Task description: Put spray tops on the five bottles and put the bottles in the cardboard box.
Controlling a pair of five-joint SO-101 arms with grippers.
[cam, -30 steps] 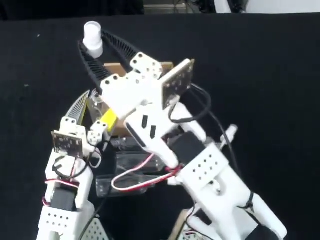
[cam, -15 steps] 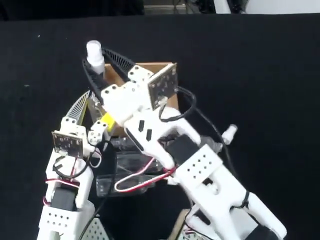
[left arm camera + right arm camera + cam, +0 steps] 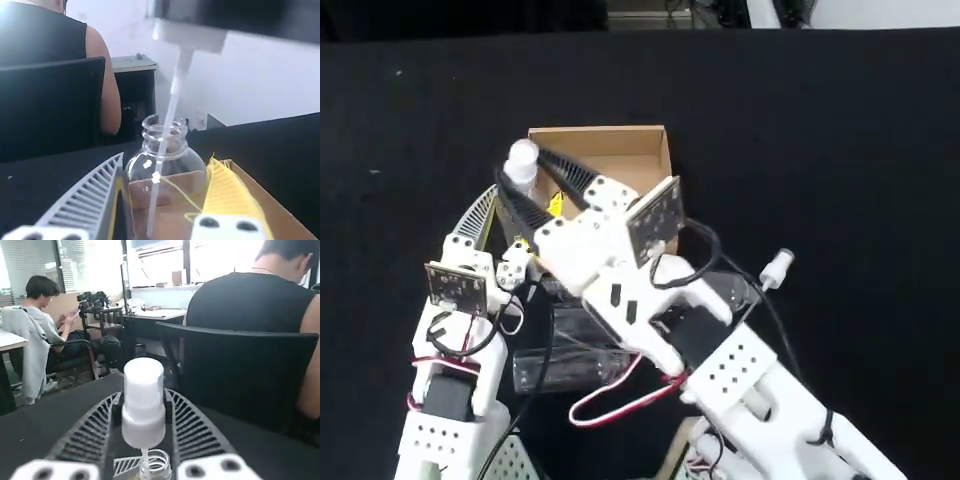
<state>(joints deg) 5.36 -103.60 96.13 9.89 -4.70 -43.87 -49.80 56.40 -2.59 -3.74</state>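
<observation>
Left gripper (image 3: 167, 161) clamped clear bottle (image 3: 150, 172) at cardboard box (image 3: 620, 150) left edge; dip tube (image 3: 172, 107) ran into its neck. Right gripper (image 3: 142, 395) clamped spray top (image 3: 143, 400) just above. Black counter (image 3: 840, 150) stretched wide right of box.

Right tool (image 3: 521, 170) grips spray top (image 3: 522, 158); apparently above left wall of cardboard box (image 3: 610, 132).

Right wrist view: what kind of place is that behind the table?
Probably a shared office or lab: a desk, a black chair and windows with blinds stand behind the black table.
</observation>
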